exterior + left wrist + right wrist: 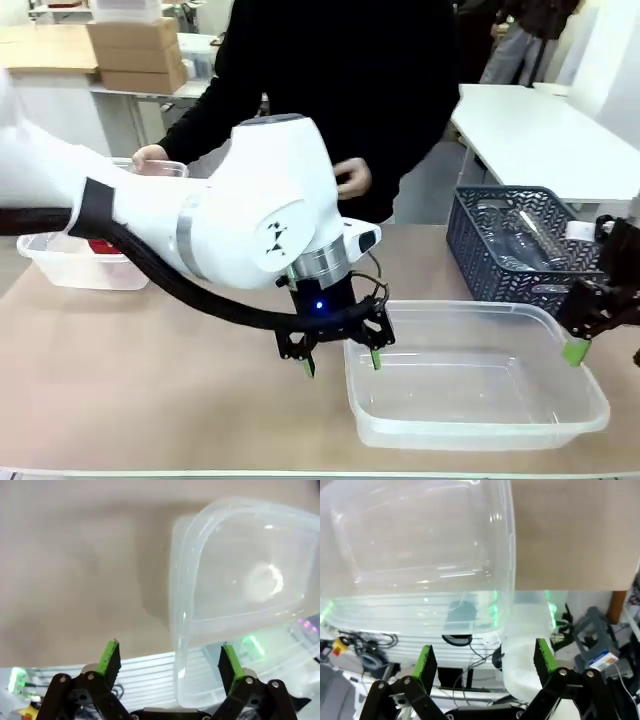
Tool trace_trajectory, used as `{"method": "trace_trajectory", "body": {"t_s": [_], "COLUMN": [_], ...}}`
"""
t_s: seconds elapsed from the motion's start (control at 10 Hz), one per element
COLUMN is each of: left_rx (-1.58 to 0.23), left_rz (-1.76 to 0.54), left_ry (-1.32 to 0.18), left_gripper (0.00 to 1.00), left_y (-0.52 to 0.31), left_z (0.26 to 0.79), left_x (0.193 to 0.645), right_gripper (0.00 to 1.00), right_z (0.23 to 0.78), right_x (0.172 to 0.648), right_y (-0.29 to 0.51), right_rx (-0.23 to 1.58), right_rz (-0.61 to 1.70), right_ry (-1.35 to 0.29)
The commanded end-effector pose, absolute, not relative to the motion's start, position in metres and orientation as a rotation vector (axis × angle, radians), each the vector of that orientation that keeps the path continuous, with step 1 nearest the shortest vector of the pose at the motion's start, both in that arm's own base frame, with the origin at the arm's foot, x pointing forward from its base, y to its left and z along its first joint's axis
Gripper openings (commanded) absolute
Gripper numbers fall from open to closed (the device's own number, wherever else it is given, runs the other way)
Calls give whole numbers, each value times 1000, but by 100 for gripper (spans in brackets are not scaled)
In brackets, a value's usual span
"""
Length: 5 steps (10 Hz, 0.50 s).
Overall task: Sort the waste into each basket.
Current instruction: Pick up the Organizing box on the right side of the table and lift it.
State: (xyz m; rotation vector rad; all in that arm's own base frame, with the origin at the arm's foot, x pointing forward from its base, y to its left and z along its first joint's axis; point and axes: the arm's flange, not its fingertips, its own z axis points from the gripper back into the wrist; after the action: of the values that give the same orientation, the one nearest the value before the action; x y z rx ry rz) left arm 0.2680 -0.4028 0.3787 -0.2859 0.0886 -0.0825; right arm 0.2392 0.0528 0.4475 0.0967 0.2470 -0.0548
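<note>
Two grippers, both spread wide, nothing between the pads.

- Left gripper [342, 360]: hangs low at the 9 o'clock end of the near tub [452, 436], one finger over the rim, the other over bare table [150, 380].
- Right gripper [603, 345]: at the same tub's 3 o'clock end, just beside the rim.
- Near tub: clear, long axis 9-to-3.
- Far tub [60, 268]: clear, at 10 o'clock from the left gripper, well apart. A red item [103, 246] lies inside, likely a can. A person's hand [150, 155] is near its far side.
- Bottles [522, 235]: clear, lying on their sides in the grey basket [470, 250], just beyond the near tub's far right corner. Their long axis appears to run about 10-to-4.
- Bearing: the bottles lie at 2 o'clock from the left gripper and 11 o'clock from the right gripper, which is much nearer.
- Judgement: the pick falls to the right arm. It would go over the basket wall with jaws set across a bottle's long axis, then make a short carry toward 6 o'clock. The red item suggests cans go to the far tub and bottles to the near one, though this is not certain.
</note>
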Motion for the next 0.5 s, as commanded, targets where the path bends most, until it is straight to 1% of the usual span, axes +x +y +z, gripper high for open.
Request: {"method": "trace_trajectory", "body": {"t_s": [0.0, 0.1, 0.2, 0.3, 0.4], "left_rx": [-300, -300, -300, -313, -298], "left_rz": [-52, -52, -52, -62, -69], "left_ry": [6, 6, 6, 36, 20], "left_gripper": [100, 100, 100, 100, 100], "left_y": [-384, -384, -384, -392, -394], "left_z": [422, 422, 422, 408, 400], "left_x": [277, 277, 277, 279, 282], "right_gripper": [100, 100, 100, 100, 100], "right_z": [464, 464, 452, 418, 379], "right_x": [225, 225, 236, 262, 275], "right_y": [53, 53, 53, 46, 31], "right_rx": [91, 91, 95, 131, 183], "right_rz": [-43, -43, -52, -27, -32], "right_ry": [204, 204, 233, 288, 371]}}
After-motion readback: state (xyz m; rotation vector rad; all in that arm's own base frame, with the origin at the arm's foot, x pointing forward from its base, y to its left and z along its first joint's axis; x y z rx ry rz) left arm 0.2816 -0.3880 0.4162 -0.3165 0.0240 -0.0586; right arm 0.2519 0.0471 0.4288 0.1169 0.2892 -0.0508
